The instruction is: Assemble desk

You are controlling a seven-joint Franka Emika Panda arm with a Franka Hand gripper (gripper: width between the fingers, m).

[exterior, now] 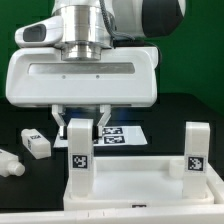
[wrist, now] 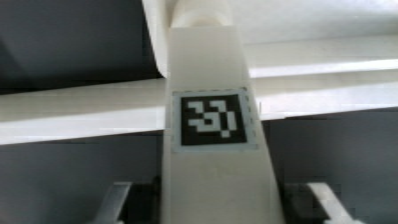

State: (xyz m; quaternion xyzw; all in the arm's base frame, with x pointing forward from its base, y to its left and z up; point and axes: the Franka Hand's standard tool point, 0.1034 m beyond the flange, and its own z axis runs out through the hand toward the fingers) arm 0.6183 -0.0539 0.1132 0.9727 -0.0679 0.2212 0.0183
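- Exterior view: the desk's tabletop panel [exterior: 140, 192] lies flat on the dark counter [exterior: 186, 112] at the front of the scene, with its rim upward.
- Two white legs stand upright on the panel. The left leg [exterior: 79, 158] is at the corner toward the exterior view's left and the right leg [exterior: 197, 152] is at the corner toward the exterior view's right. Each shows a black-and-white tag to the camera.
- The fingers [exterior: 62, 118] point down at a tilt over the left leg, one on each side of its top. They are closed on the leg, gripping it.
- In the wrist view the same leg [wrist: 210, 90] runs up the middle with its tag square on, and the panel's rim [wrist: 80, 105] crosses behind it. The fingers [wrist: 121, 205] sit on either side with no gap between them and the leg. That picture is blurred.
- Two loose legs lie on their sides on the counter at the exterior view's left, apart from the panel. The tagged loose leg [exterior: 35, 143] is nearer the fingers and the edge loose leg [exterior: 8, 165] is cut off by the frame.
- The marker board [exterior: 124, 132] lies flat behind the panel, partly hidden by the left leg and the fingers.
- The broad white hand housing [exterior: 80, 78] fills the upper middle.
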